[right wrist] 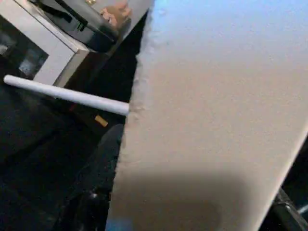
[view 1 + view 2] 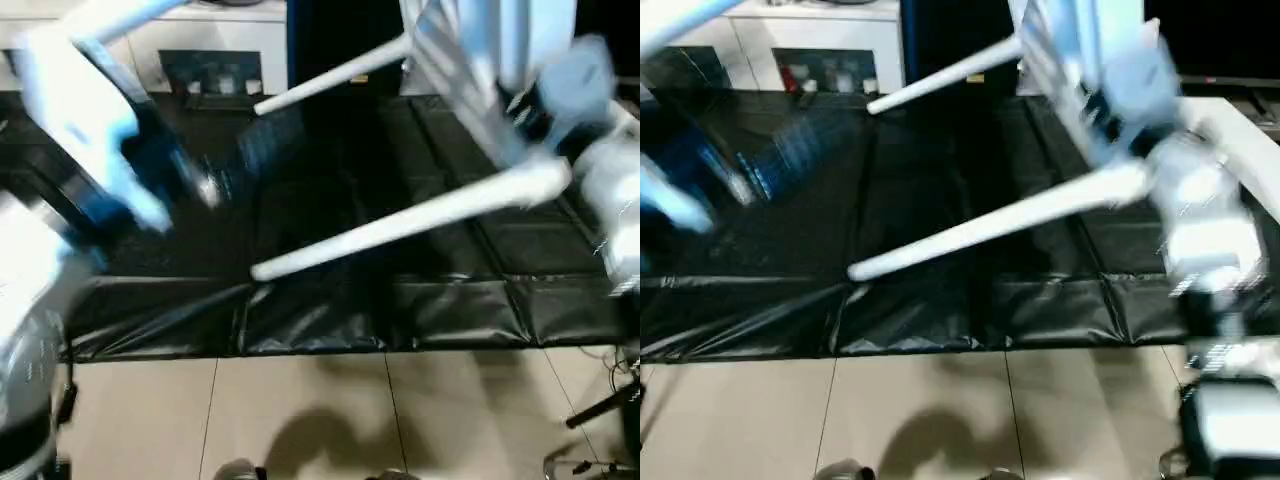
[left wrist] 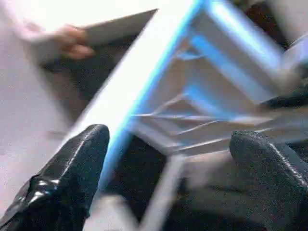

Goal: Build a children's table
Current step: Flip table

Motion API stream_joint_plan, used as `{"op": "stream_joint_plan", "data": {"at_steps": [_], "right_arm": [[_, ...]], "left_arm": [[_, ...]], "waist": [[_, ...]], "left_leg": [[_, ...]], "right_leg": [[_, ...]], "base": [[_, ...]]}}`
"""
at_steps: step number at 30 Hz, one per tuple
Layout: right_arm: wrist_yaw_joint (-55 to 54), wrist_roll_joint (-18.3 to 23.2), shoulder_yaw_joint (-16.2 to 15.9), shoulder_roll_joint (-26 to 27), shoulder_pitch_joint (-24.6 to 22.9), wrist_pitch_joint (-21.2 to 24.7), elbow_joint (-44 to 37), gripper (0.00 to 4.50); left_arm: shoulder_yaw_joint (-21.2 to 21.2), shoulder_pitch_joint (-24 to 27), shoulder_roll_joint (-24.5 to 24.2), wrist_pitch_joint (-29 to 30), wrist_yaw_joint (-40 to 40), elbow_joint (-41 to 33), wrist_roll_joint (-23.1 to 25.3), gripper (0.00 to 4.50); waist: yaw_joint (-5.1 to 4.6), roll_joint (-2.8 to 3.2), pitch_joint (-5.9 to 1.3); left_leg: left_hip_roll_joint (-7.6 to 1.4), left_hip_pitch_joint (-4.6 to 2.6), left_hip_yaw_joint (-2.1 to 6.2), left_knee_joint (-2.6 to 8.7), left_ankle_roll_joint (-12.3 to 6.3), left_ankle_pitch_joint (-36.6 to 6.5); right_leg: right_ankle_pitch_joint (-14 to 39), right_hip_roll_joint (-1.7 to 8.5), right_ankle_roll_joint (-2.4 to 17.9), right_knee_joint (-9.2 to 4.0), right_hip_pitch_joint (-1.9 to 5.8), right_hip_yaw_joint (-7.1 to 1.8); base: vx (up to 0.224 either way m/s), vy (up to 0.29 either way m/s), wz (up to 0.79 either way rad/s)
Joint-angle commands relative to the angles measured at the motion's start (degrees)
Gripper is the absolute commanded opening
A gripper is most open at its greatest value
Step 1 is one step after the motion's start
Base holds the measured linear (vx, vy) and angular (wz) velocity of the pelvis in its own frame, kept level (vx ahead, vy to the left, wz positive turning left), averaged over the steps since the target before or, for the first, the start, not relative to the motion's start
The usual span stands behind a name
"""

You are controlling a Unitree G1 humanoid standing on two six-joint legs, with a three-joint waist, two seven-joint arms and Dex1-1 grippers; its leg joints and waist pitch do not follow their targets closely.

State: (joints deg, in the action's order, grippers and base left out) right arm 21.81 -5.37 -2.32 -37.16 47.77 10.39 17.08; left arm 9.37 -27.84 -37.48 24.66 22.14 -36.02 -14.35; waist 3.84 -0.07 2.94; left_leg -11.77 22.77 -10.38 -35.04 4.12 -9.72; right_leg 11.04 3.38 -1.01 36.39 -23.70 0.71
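The children's table hangs tilted in the air at the upper right. Its white top (image 2: 470, 90) shows its ribbed underside (image 3: 207, 96). Two white legs stick out of it toward the left, one high (image 2: 330, 75) and one lower (image 2: 400, 225), with its end just above the mat. My right gripper (image 2: 535, 110) is shut on the top's edge, and one black finger (image 1: 96, 192) lies against the flat side. My left gripper (image 3: 168, 139) is open and holds nothing, its fingers standing apart short of the underside. The left arm (image 2: 90, 130) reaches in from the left.
A black mat (image 2: 330, 310) covers the floor under the table, with beige tiles (image 2: 300, 410) nearer to me. A white cabinet with glass doors (image 2: 215, 50) stands at the back. A small toy figure rests on the cabinet beyond the table. A dark stand (image 2: 600, 410) sits at the lower right.
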Motion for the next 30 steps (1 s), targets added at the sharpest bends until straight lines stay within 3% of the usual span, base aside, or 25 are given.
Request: {"op": "stream_joint_plan", "data": {"at_steps": [1,6,10,15,16,18,19,20,22,25,27,29,30], "right_arm": [[3.2,-9.3,-4.4,-4.6,2.1,-2.5,0.6,1.95],[6.0,-9.5,-6.1,-6.0,5.7,-2.5,2.9,1.95],[9.0,-10.2,-7.9,-7.6,10.2,-2.8,6.0,1.95],[16.1,-13.5,-11.7,-10.0,20.5,-5.0,13.6,1.95],[16.5,-13.8,-12.1,-10.1,21.4,-5.3,14.4,1.95],[17.4,-14.5,-13.0,-10.4,23.3,-6.2,16.2,1.95],[18.0,-14.9,-13.5,-10.4,24.6,-6.8,17.4,1.95],[19.6,-16.6,-15.4,-10.4,29.0,-9.2,21.7,1.95],[21.2,-18.5,-17.5,-9.9,33.8,-12.5,26.9,1.95],[22.4,-20.0,-19.2,-8.5,37.4,-14.7,30.8,1.95],[24.8,-20.1,-20.1,-7.3,39.4,-15.1,32.8,1.95],[27.0,-20.4,-21.1,-6.1,41.2,-15.6,34.2,1.95],[27.6,-20.5,-21.6,-5.2,42.0,-15.9,34.8,1.95]], "left_arm": [[-2.7,0.3,-3.1,-0.4,-3.4,4.3,8.4,4.50],[-6.3,0.4,-5.4,0.7,-3.0,9.2,12.4,4.50],[-9.4,-0.1,-4.3,-0.2,-2.6,14.2,15.1,4.50],[-13.5,-2.2,-0.4,-1.8,-3.4,17.1,16.6,4.50],[-13.6,-2.3,-0.2,-1.7,-3.5,17.3,16.8,4.50],[-13.8,-2.6,0.3,-1.6,-3.8,17.7,17.2,4.50],[-14.0,-2.7,0.6,-1.5,-3.8,17.9,17.2,4.50],[-14.3,-3.1,1.9,-1.1,-4.1,18.2,17.2,4.50],[-14.8,-3.5,3.8,-0.4,-4.4,18.2,16.9,4.50],[-14.6,-2.7,6.1,1.2,-5.4,17.1,16.0,4.50],[-13.7,-1.6,8.4,2.7,-6.5,16.6,14.4,4.50],[-13.0,-0.4,10.0,3.1,-7.2,16.8,13.6,4.50],[-12.8,0.2,10.6,3.0,-7.6,17.3,13.4,4.50]], "waist": [[-0.10,-1.88,-3.67],[0.30,-1.33,-3.58],[0.58,-1.48,-3.31],[0.46,-1.57,-3.35],[0.23,-1.80,-3.32],[0.32,-1.70,-3.22],[0.05,-1.75,-3.26],[-0.20,-1.77,-3.32],[-0.40,-1.68,-3.25],[-0.64,-1.80,-3.13],[-1.41,-1.89,-3.34],[-1.34,-1.67,-3.46],[-1.53,-1.98,-3.43]], "left_leg": [[-0.07,-1.11,-0.42,2.75,0.42,-7.9],[-0.32,-1.46,-0.23,2.84,2.05,-10.4],[-0.24,-1.78,-0.26,2.67,2.56,-15.1],[-0.36,-1.41,0.03,2.63,2.42,-16.2],[-0.41,-1.30,0.03,2.58,2.37,-16.5],[-0.37,-1.18,0.09,2.57,2.28,-16.9],[-0.32,-0.77,0.24,2.64,2.54,-16.2],[-0.44,-1.11,0.21,2.46,2.64,-17.1],[-0.45,-1.11,0.22,2.23,2.53,-18.5],[-0.40,-0.68,0.36,2.31,2.45,-19.2],[-0.50,-0.30,0.44,2.27,2.12,-17.0],[-0.55,-0.44,0.36,2.09,1.33,-15.7],[-0.51,-0.18,0.29,2.10,0.98,-15.1]], "right_leg": [[10.1,1.87,6.4,-3.85,2.76,-1.23],[12.9,1.97,7.5,-3.81,2.01,-1.16],[17.5,2.06,7.7,-4.21,1.39,-1.20],[17.9,2.26,8.5,-4.01,1.48,-1.05],[18.1,2.26,8.8,-3.98,1.43,-1.02],[18.8,2.37,8.5,-4.03,1.43,-1.04],[18.1,2.35,8.5,-3.82,1.74,-0.94],[17.8,2.23,9.1,-3.80,1.24,-0.91],[17.8,2.22,10.4,-3.72,1.00,-0.89],[17.3,2.16,10.5,-3.55,1.18,-0.84],[12.6,2.14,11.4,-3.06,1.58,-0.84],[9.8,2.01,12.5,-2.93,1.44,-0.86],[8.9,1.84,12.6,-2.96,1.59,-0.82]], "base": [[0.000,0.000,0.00],[0.000,0.000,0.00],[0.000,0.000,0.00],[0.000,0.000,0.00],[0.000,0.000,0.00],[0.000,0.000,0.00],[0.000,0.000,0.00],[0.000,0.000,0.00],[0.000,0.000,0.00],[0.000,0.000,0.00],[0.000,0.000,0.00],[0.000,0.000,0.00],[0.000,0.000,0.00]]}}
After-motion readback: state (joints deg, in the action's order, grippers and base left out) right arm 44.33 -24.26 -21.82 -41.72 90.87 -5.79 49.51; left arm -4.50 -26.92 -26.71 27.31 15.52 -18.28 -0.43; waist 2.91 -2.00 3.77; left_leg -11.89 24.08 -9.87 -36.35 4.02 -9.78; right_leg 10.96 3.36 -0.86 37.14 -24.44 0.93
